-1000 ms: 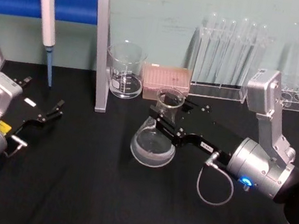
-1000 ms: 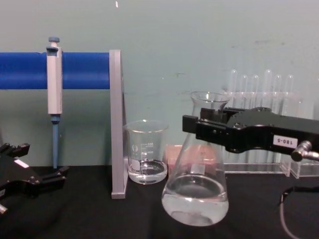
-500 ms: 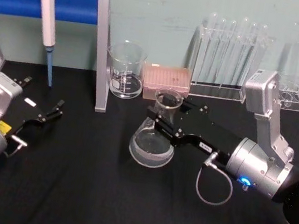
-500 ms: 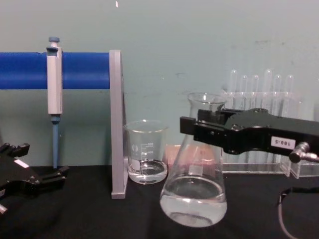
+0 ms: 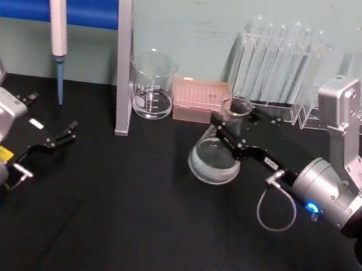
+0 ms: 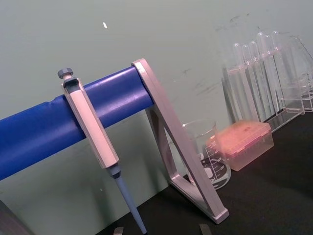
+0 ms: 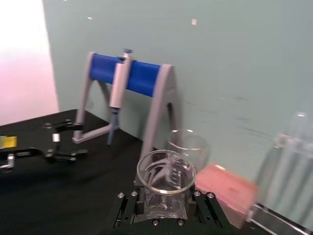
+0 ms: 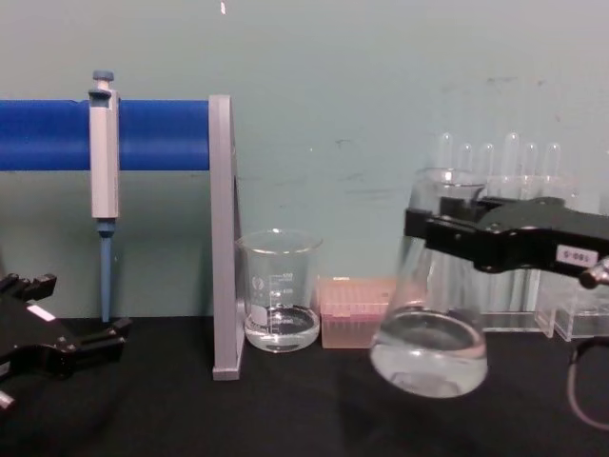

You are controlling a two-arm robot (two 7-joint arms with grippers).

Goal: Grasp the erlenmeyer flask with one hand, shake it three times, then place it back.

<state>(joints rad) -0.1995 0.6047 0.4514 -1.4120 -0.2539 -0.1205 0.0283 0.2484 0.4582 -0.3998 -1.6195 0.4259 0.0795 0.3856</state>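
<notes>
**A:** Swung toward the robot's right since half a second ago, hasn't it?

**B:** Yes. The black two-fingered right gripper (image 8: 440,231) is clamped on the narrow neck of the clear glass conical erlenmeyer flask (image 8: 428,354), just below the flared rim. The flask hangs tilted, clear of the black tabletop (image 8: 285,409).

**A:** Good place to hold it?

**B:** I think so. Glass is slick and brittle, and the flare should stop the neck sliding through. The liquid sits low in the wide base, so each shake will tug at the grip.

**A:** Neighbours?

**B:** A pink tip box (image 8: 355,312) and a straight-sided glass beaker (image 8: 279,295) stand to its left, with the clear test-tube rack (image 5: 273,67) close behind.

**A:** Other arm?

**B:** The left gripper (image 5: 54,140) hovers still above the table's left, fingers apart.
</notes>
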